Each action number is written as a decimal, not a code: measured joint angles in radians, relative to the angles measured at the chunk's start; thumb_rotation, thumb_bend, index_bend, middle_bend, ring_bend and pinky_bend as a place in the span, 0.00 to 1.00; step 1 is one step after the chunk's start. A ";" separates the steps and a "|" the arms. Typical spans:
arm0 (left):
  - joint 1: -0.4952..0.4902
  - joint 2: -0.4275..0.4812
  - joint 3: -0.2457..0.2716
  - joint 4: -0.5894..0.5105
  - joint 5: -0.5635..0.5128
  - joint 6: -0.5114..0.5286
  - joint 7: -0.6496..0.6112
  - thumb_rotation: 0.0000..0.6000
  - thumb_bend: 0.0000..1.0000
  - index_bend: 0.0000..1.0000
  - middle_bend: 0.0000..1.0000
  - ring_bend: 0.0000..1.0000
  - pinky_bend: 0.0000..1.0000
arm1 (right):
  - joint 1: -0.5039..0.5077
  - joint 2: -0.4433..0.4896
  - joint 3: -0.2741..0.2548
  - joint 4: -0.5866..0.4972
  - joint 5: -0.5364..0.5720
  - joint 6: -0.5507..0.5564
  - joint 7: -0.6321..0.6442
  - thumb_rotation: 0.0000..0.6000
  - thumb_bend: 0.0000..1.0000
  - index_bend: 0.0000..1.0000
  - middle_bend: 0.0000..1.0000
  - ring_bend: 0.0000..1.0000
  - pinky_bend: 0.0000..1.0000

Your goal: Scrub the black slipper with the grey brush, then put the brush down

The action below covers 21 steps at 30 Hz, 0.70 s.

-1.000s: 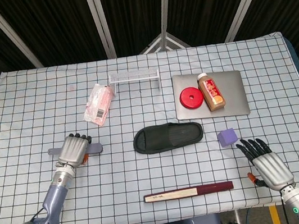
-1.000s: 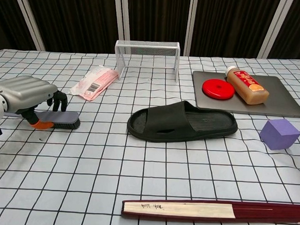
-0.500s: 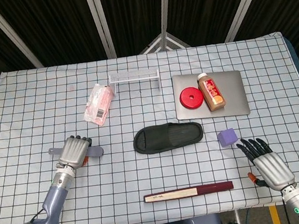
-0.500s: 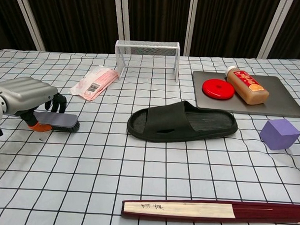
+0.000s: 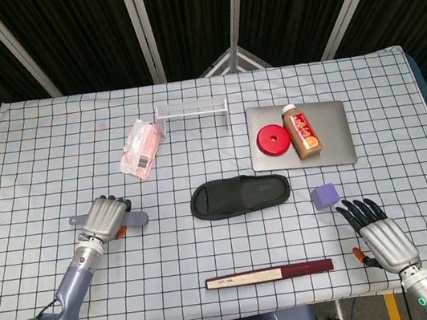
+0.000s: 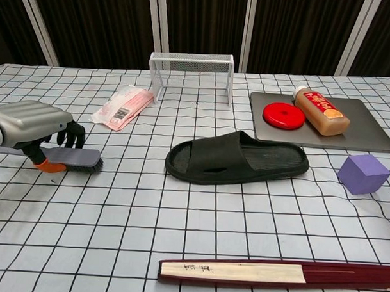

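Observation:
The black slipper (image 5: 240, 196) (image 6: 239, 159) lies flat at the middle of the checked table, toe opening to the left. Left of it, the grey brush (image 5: 135, 219) (image 6: 76, 158) lies bristles down on the cloth. My left hand (image 5: 105, 218) (image 6: 29, 123) covers the brush's middle, fingers curled over the far side and the thumb under the near side, gripping it. At the near right edge in the head view, my right hand (image 5: 380, 235) hovers with fingers spread and nothing in it; the chest view does not show it.
A pink packet (image 5: 141, 149) and a white wire rack (image 5: 191, 113) sit behind the slipper. A grey tray (image 5: 336, 136) at the back right bears a red disc (image 5: 272, 139) and a brown bottle (image 5: 302, 131). A purple cube (image 5: 325, 195) and a folded fan (image 5: 268, 275) lie nearer.
My left hand has drawn slightly back toward the near left edge, and the brush has shifted with it. The right hand and the slipper have not moved.

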 measured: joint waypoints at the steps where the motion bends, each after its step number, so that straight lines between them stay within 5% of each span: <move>1: -0.002 0.008 0.000 -0.005 0.001 -0.014 -0.020 1.00 0.52 0.47 0.49 0.39 0.41 | 0.000 -0.001 -0.001 0.000 -0.003 0.002 -0.003 1.00 0.42 0.00 0.00 0.00 0.00; 10: -0.060 0.135 -0.011 -0.103 0.010 -0.161 -0.149 1.00 0.52 0.48 0.50 0.39 0.41 | -0.002 -0.078 -0.012 0.003 -0.089 0.037 -0.079 1.00 0.42 0.00 0.00 0.00 0.00; 21: -0.166 0.194 -0.060 -0.215 -0.183 -0.149 -0.008 1.00 0.48 0.46 0.49 0.39 0.41 | 0.123 -0.263 0.049 -0.033 -0.117 -0.114 -0.246 1.00 0.42 0.00 0.00 0.00 0.00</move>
